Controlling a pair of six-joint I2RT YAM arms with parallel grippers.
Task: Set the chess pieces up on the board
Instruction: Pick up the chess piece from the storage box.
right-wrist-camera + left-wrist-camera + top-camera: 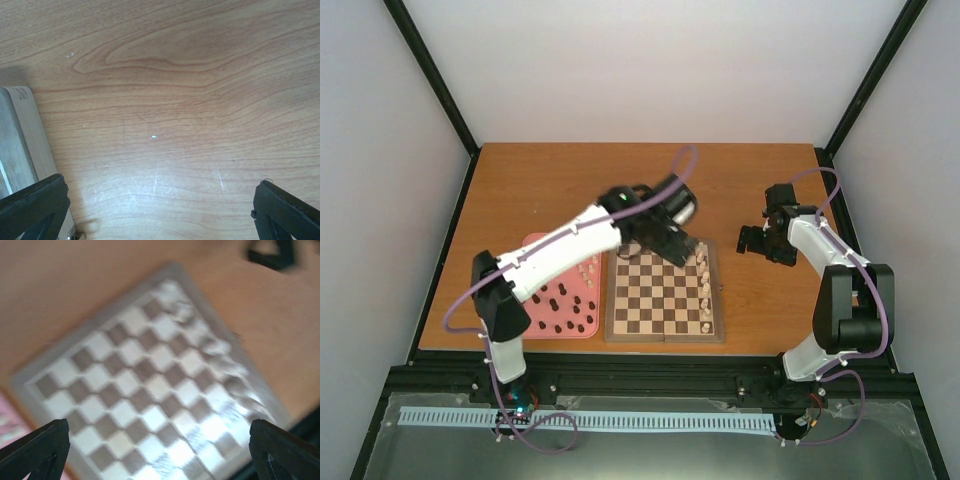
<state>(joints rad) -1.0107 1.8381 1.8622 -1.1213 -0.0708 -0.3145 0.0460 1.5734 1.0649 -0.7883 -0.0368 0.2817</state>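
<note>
The square wooden chessboard with tan and dark brown chequered squares [645, 300] lies on the brown wooden tabletop [560, 190], close to its near edge, and everything else is placed from it. A row of small cream-white chess pieces [706, 290] stands along the board's right-hand files. The rest of its squares are bare.

Just beside the board's left border is the pink rounded-corner tray [582, 334]. It holds a scatter of dark brown-black chess pieces [565, 305], with a few cream-white ones [585, 270] on the side nearest the board.

The left arm reaches across the tray. Its left gripper [160, 442] hangs above the board's far right part, near the top of the cream row. The jaws are spread wide, and only chequered squares show between them. The wrist view is blurred, so the pieces there appear as pale smears.

The right gripper [160, 205] hovers to the right of the board, beyond its far right corner and apart from it. Its jaws also stand wide, with nothing but bare wood grain below them.
</note>
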